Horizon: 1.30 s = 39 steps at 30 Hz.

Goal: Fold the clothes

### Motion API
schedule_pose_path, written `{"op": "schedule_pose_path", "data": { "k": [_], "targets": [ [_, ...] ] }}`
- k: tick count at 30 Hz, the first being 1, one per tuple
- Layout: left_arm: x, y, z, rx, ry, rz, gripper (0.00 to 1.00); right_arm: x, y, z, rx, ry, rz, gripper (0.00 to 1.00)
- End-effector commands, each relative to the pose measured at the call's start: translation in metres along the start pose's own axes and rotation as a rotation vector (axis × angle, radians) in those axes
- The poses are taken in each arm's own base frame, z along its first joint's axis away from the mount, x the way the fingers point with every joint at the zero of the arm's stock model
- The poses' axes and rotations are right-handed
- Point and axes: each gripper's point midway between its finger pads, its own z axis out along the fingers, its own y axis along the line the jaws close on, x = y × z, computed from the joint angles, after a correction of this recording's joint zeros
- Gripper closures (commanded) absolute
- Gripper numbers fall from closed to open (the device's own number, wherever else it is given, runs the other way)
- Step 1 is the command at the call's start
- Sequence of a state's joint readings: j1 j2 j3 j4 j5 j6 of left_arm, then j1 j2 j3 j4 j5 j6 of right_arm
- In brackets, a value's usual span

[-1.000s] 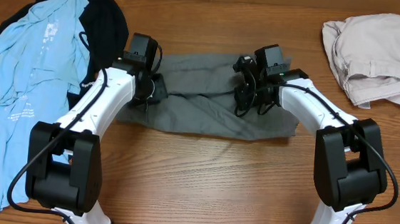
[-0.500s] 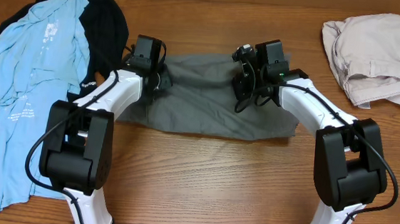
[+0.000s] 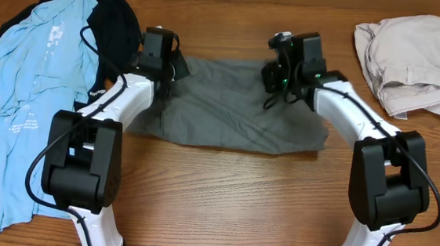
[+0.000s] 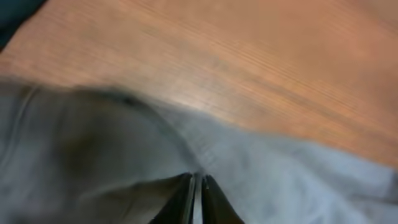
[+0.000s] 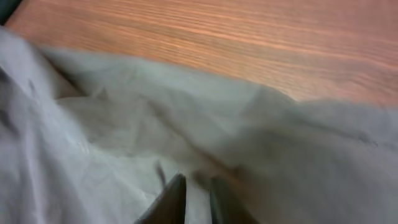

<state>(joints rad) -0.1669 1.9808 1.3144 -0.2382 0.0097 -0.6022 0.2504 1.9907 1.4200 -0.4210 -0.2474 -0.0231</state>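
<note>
The grey-olive shorts [image 3: 229,112] lie spread across the middle of the table. My left gripper [image 3: 175,68] is at their far left edge, and in the left wrist view its fingers [image 4: 196,186] are pinched on a fold of the grey cloth [image 4: 280,174]. My right gripper [image 3: 273,78] is at the far right edge, its fingers [image 5: 198,186] opening at the cloth [image 5: 124,124]. A light blue printed shirt [image 3: 34,85] lies over a black shirt [image 3: 117,28] at the left. Beige shorts [image 3: 409,63] lie crumpled at the far right.
Bare wooden table [image 3: 229,202] shows in front of the shorts and beyond their far edge. The arm bases stand at the near edge.
Both grippers have moved from the middle of the grey-olive shorts to the far edge, drawing cloth with them. The other clothes have not moved.
</note>
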Motion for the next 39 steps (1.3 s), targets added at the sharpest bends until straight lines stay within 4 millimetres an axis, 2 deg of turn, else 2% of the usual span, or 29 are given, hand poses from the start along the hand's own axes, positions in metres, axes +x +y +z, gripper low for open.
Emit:
{"op": "schedule_pose_path", "data": {
  "k": [1, 2, 3, 6, 8, 12, 15, 17, 19, 23, 26, 29, 34, 39],
  "targets": [
    [-0.018, -0.007, -0.027, 0.025, 0.085, 0.051, 0.92, -0.044, 0.003, -0.054, 0.006, -0.059, 0.036, 0.41],
    [-0.014, -0.002, -0.039, -0.006, 0.156, 0.062, 0.90, -0.043, 0.002, -0.069, 0.013, -0.026, 0.070, 0.28],
    [-0.009, 0.001, -0.048, -0.027, 0.207, 0.062, 0.87, -0.038, 0.000, -0.077, 0.022, 0.003, 0.107, 0.25],
    [0.013, 0.013, -0.066, -0.082, 0.341, 0.093, 0.80, -0.012, -0.017, -0.082, 0.066, 0.101, 0.211, 0.25],
    [0.033, 0.026, -0.074, -0.118, 0.431, 0.137, 0.75, 0.014, -0.028, -0.078, 0.077, 0.185, 0.271, 0.25],
    [0.058, 0.041, -0.075, -0.130, 0.519, 0.238, 0.52, 0.051, -0.040, -0.064, 0.087, 0.294, 0.322, 0.25],
    [0.065, 0.049, -0.070, -0.137, 0.529, 0.289, 0.40, 0.066, -0.043, -0.055, 0.087, 0.320, 0.315, 0.24],
    [0.062, 0.060, -0.066, -0.184, 0.508, 0.300, 0.32, 0.072, -0.045, -0.051, 0.086, 0.323, 0.302, 0.22],
    [0.054, 0.073, -0.066, -0.241, 0.481, 0.307, 0.28, 0.075, -0.049, -0.048, 0.095, 0.319, 0.301, 0.20],
    [0.033, 0.099, -0.064, -0.329, 0.423, 0.307, 0.23, 0.087, -0.056, -0.036, 0.102, 0.301, 0.296, 0.16],
    [0.022, 0.114, -0.062, -0.332, 0.405, 0.305, 0.22, 0.098, -0.061, -0.027, 0.106, 0.304, 0.304, 0.15],
    [0.016, 0.118, -0.060, -0.300, 0.401, 0.324, 0.23, 0.107, -0.064, -0.022, 0.106, 0.321, 0.308, 0.15],
    [0.021, 0.122, -0.051, -0.292, 0.423, 0.342, 0.25, 0.109, -0.065, -0.016, 0.106, 0.325, 0.309, 0.15],
    [0.041, 0.124, -0.030, -0.256, 0.488, 0.315, 0.30, 0.103, -0.067, -0.014, 0.105, 0.297, 0.301, 0.15]
  ]
}}
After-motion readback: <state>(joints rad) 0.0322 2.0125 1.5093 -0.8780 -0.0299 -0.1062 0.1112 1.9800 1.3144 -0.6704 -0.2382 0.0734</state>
